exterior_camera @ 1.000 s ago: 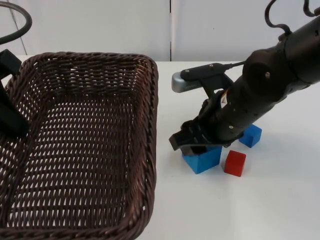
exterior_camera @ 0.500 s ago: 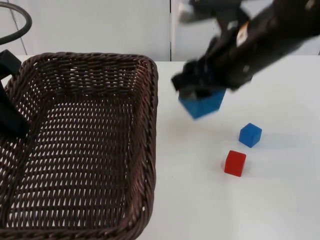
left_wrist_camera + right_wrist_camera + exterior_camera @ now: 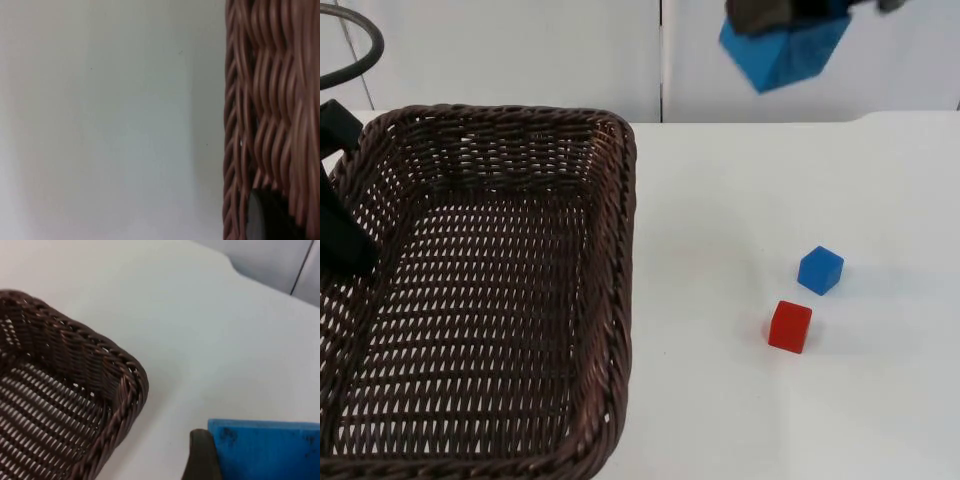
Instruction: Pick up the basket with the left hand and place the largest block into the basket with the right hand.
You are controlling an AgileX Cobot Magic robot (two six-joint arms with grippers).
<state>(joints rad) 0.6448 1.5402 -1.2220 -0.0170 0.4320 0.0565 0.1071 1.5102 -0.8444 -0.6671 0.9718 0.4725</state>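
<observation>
The dark brown wicker basket (image 3: 625, 200) fills the left of the top view. My left gripper (image 3: 340, 225) is at its left rim, shut on the basket's wall (image 3: 270, 100), with a black fingertip (image 3: 265, 220) against the weave. The largest block, a big blue cube (image 3: 785, 50), hangs high above the table to the right of the basket's far right corner. My right gripper (image 3: 790, 12) is shut on it. In the right wrist view the blue cube (image 3: 270, 450) sits beside a finger (image 3: 200, 457), with the basket's corner (image 3: 125, 380) to its left.
A small blue block (image 3: 820, 270) and a red block (image 3: 790, 326) lie close together on the white table (image 3: 720, 400), right of the basket. The grey partition wall (image 3: 520, 50) stands at the back.
My right gripper has lifted the big blue cube off the table, away from the two small blocks, up and toward the back. The basket and left gripper have not moved.
</observation>
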